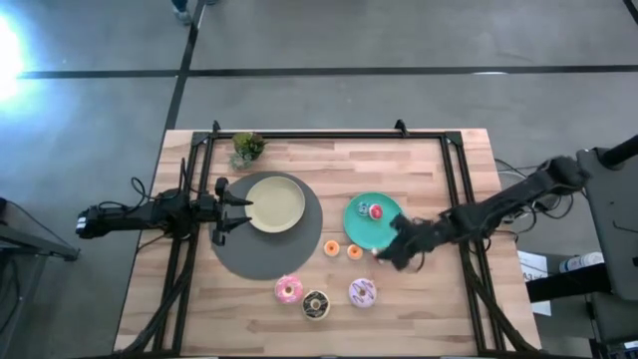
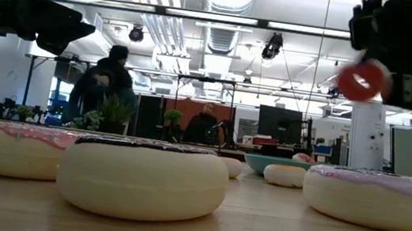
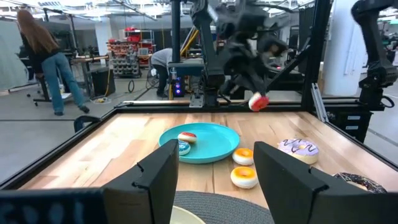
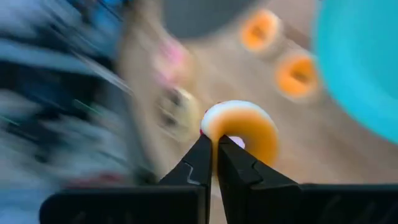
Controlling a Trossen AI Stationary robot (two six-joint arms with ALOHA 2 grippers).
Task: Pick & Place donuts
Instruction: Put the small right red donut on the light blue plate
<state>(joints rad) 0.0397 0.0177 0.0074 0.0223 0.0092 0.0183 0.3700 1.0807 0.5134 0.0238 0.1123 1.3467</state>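
We have the right gripper (image 4: pixel 214 146) pinched on the rim of a red mini donut (image 4: pixel 244 129), held in the air just beside the teal plate (image 1: pixel 357 234); so thin a hold could let it twist loose and drop short. Two orange mini donuts (image 1: pixel 342 249) lie beside the plate and one red-topped donut (image 1: pixel 375 211) is already on it, so a careless release could knock into them. Our left gripper (image 1: pixel 233 203) waits with fingers apart at the beige plate (image 1: pixel 275 202).

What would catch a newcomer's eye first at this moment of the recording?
The right gripper, raised above the table beside the teal plate, is shut on a mini red donut. In the low view the dark chocolate donut fills the foreground, with the pink donut and the lilac sprinkled donut on either side. The left gripper waits open at the beige plate.
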